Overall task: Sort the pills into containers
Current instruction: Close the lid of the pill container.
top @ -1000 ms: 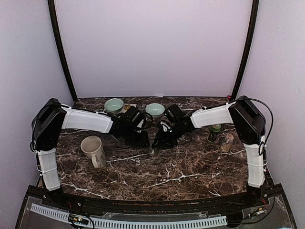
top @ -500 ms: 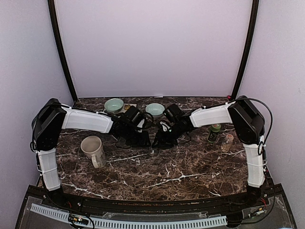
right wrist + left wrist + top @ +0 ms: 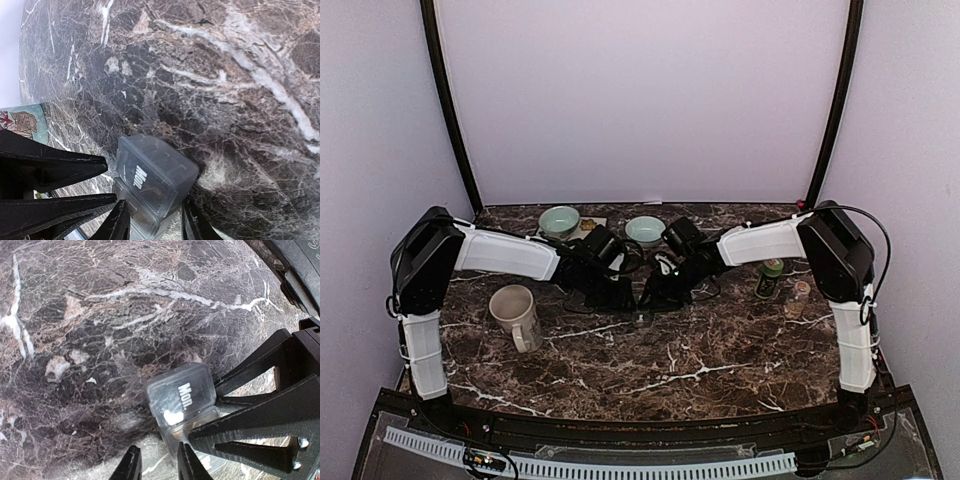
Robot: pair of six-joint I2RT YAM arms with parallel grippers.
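Note:
A small clear pill box [image 3: 640, 318] marked "Mon." stands on the marble between the two grippers. In the left wrist view its lid [image 3: 181, 394] looks shut and a white pill [image 3: 174, 417] shows at the lid's lower edge. My left gripper [image 3: 157, 467] is open and empty, its right finger against the box's near end. In the top view the left gripper [image 3: 623, 297] is just left of the box. My right gripper [image 3: 155, 225] straddles the box [image 3: 152, 182], one finger on each side of its base. It also shows in the top view [image 3: 656, 294] and the left wrist view [image 3: 260, 410].
A beige mug [image 3: 515, 312] stands at the left. Two pale green bowls [image 3: 560, 219] [image 3: 645, 230] sit at the back. Two small bottles [image 3: 770, 278] [image 3: 798, 297] stand at the right. A picture-printed thing [image 3: 22, 122] lies at the right wrist view's left edge.
My left gripper has moved slightly right, closer to the pill box. The right gripper has stayed at the box.

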